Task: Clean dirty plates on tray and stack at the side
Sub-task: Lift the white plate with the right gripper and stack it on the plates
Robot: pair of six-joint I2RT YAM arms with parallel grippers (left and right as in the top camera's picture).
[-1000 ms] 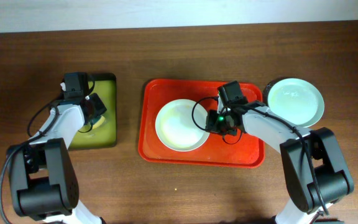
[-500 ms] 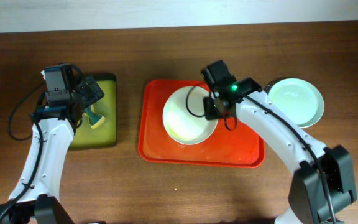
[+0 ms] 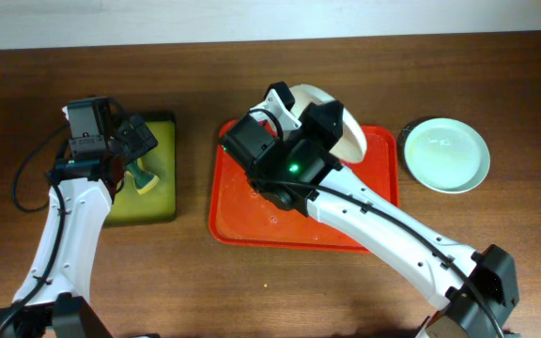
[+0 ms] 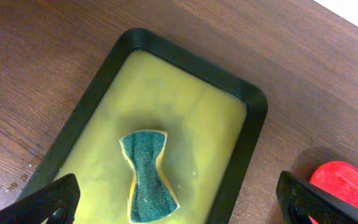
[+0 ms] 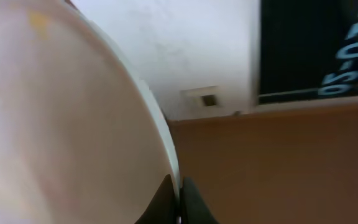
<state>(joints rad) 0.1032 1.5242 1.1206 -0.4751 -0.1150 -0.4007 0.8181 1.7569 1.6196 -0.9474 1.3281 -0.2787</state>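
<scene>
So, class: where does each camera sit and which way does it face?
Overhead: above the table, looking straight down; left arm, right arm and red tray show.
Left wrist: above the black tray, facing down at the sponge; open left claw frames it.
Right wrist: tilted sideways toward a wall; right claw grips the plate by its rim.
Shared: overhead and left wrist both show the sponge.

Dark panel bears blurred characters, perhaps "05-".
</scene>
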